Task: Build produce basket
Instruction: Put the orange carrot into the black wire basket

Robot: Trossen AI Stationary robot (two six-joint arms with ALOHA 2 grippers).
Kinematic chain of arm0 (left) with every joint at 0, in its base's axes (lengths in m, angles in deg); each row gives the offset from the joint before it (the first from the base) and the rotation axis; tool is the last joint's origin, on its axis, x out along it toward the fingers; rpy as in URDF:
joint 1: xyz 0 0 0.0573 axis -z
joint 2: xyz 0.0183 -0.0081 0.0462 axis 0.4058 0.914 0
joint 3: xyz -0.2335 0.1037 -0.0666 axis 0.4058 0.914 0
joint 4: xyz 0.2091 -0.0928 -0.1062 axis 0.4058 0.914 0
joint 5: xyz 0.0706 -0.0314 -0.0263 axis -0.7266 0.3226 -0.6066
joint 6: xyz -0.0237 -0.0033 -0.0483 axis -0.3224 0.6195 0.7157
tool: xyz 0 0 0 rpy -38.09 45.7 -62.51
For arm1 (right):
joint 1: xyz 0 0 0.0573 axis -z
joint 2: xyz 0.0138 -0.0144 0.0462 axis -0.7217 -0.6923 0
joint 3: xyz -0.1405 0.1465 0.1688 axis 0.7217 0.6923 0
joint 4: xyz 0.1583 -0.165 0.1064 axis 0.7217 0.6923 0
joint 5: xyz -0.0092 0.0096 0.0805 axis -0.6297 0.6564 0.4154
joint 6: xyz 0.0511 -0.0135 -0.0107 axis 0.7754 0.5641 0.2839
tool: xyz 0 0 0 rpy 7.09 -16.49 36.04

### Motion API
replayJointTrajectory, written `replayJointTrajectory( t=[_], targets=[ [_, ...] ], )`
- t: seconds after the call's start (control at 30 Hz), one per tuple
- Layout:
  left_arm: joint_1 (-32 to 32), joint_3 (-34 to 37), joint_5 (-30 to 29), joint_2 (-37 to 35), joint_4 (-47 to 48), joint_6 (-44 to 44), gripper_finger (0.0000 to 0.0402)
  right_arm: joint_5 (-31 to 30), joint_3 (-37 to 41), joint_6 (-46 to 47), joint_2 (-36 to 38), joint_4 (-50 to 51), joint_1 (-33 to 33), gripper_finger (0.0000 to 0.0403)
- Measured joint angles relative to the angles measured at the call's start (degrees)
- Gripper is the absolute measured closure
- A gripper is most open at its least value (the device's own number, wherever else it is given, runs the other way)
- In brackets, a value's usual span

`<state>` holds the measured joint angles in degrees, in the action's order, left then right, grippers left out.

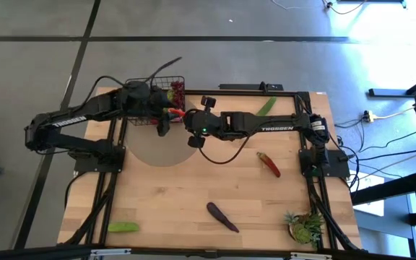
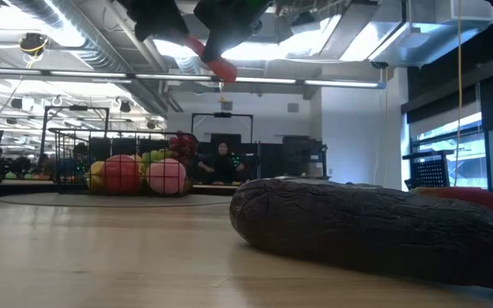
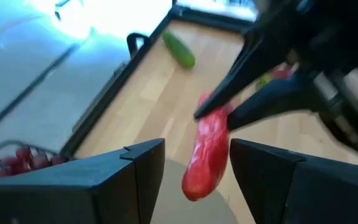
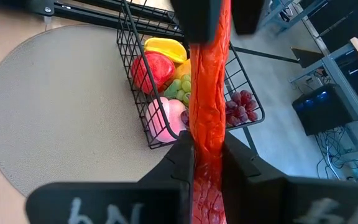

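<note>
A red chili (image 4: 209, 93) is pinched between the closed fingers of the right gripper (image 4: 207, 152), held above the tabletop (image 1: 193, 195) near its far edge, just beside the basket (image 1: 166, 87). In the right wrist view the chili's long axis is seen running straight out from the fingers, its free end pointing toward the left gripper (image 3: 194, 171). The left gripper's fingers (image 3: 142, 168) are spread on either side of the chili's free end, with a gap visible on each side; contact cannot be told.

The basket stands at the far left corner of the tabletop, partly on a round grey mat (image 4: 55, 106), and is filled with a red apple (image 4: 151, 70), a yellow lemon (image 4: 165, 46), a pink peach (image 4: 163, 118), green grapes (image 4: 179, 87) and dark red grapes (image 4: 241, 102).

A second red chili (image 1: 269, 164) lies toward the right edge, a cucumber (image 1: 266, 106) near the far edge, an eggplant (image 1: 222, 216) toward the near edge, and another green vegetable (image 1: 123, 227) by the near left corner.
</note>
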<state>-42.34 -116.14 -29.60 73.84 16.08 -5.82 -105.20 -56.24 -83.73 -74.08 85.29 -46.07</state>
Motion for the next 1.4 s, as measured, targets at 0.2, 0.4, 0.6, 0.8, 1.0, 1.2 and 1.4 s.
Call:
replayJointTrajectory(
  t=[0.2, 0.4, 0.6, 0.8, 1.0, 1.2, 1.4],
  targets=[
    [0.0, 0.0, 0.0, 1.7, 0.8, -0.2, 0.0233, 0.0, 0.0, 0.0, 0.0, 0.0, 0.0, 0.0372],
    [0.0, 0.0, 0.3, 2.6, 0.6, -0.8, 0.0248, 0.0, 0.0, 0.0, 0.0, 0.0, 0.0, 0.0372],
    [0.0, 0.0, 1.8, 2.6, -1.3, -0.1, 0.0277, 0.0, 0.0, 0.0, 0.0, 0.0, 0.0, 0.0372],
    [0.0, 0.0, 3.3, 2.6, -1.2, 0.4, 0.0324, 0.1, 0.0, -0.1, 0.0, 0.1, 0.0, 0.0372],
    [0.0, 0.0, 4.9, 2.6, -0.7, 1.4, 0.0380, 3.4, 0.0, -1.0, 0.1, 0.4, 0.1, 0.0339],
    [0.1, 0.0, 5.2, 2.6, -0.7, 2.2, 0.0389, 4.3, 0.0, 0.6, 0.1, -0.1, 0.1, 0.0288],
    [0.1, 0.0, 2.5, 2.6, 2.5, 3.4, 0.0387, 4.9, 0.0, 1.2, 0.1, 0.0, 0.1, 0.0267]
  ],
)
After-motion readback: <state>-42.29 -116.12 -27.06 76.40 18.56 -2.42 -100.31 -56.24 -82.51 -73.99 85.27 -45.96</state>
